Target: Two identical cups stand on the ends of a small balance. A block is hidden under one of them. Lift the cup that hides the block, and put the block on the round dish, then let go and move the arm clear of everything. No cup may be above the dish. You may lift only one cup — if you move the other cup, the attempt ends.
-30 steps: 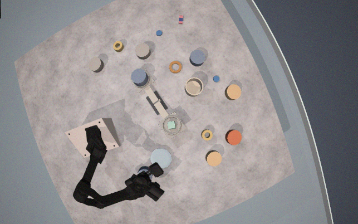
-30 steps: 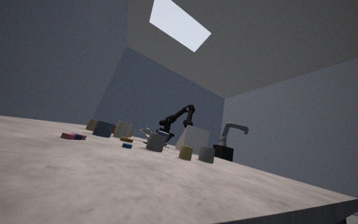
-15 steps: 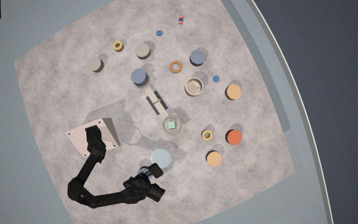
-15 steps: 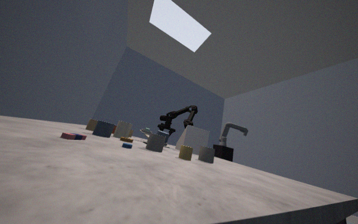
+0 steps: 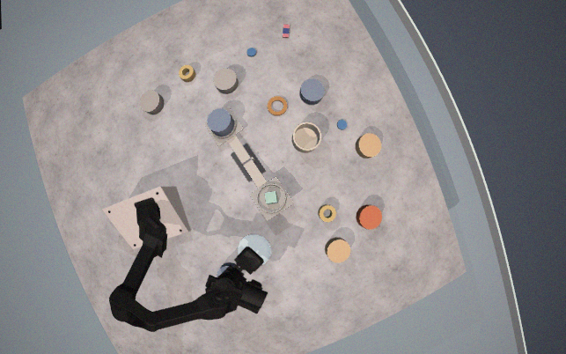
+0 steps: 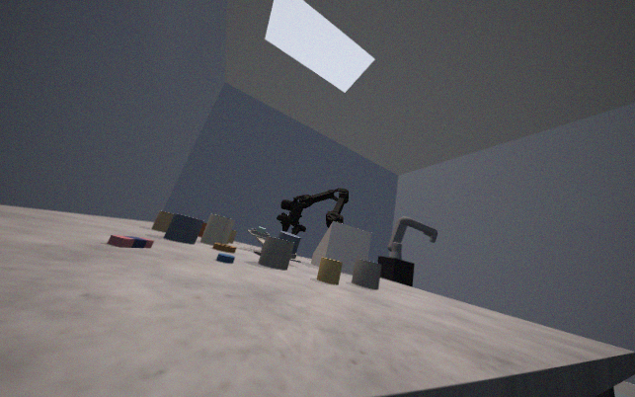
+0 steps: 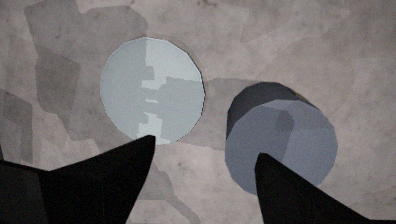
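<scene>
My gripper [image 6: 292, 229] [image 7: 206, 152] is open with nothing between its fingers, raised above the table. A blue-grey cup [image 5: 226, 266] [image 7: 310, 145] stands upright on the table, beside the dish and apart from it; my right fingertip overlaps it in the wrist view. The round pale dish [image 5: 256, 241] [image 7: 125, 95] shows no block or cup on it. The balance [image 5: 255, 173] has a mint-green block [image 5: 270, 197] [image 6: 261, 229] lying uncovered on its near end. The other blue-grey cup [image 5: 221, 121] [image 6: 290, 237] stands on the far end. The arm hides part of the first cup in the top view.
A pale wedge-shaped block [image 5: 120, 217] [image 6: 350, 244] is by the arm's base. Right of the balance are a beige open container [image 5: 306, 149], a yellow ring [image 5: 321, 214], an orange-red cylinder [image 5: 370, 217] and tan cylinders [image 5: 338, 251] [image 5: 370, 145]. Grey cylinders [image 5: 225, 80] [image 5: 150, 101] stand beyond its far end.
</scene>
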You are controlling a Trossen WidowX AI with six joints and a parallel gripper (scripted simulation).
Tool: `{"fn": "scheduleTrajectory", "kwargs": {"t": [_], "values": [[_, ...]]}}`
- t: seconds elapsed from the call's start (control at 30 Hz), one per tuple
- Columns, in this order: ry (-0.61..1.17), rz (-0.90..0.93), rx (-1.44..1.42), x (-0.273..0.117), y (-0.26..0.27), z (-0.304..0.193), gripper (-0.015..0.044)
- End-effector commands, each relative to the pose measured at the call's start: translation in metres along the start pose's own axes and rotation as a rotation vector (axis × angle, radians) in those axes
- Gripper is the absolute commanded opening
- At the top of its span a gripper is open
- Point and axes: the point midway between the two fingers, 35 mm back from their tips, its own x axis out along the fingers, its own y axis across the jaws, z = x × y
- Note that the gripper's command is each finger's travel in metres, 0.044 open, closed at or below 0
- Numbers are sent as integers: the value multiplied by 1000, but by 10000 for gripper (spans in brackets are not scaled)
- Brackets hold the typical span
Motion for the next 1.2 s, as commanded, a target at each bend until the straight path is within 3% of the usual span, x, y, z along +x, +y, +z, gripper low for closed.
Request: {"fn": "scheduleTrajectory", "kwargs": {"t": [0.0, 1.17], "values": [[19, 17, -146, 0, 16, 0, 260], [86, 52, -1275, -2, 126, -17, 260]]}}
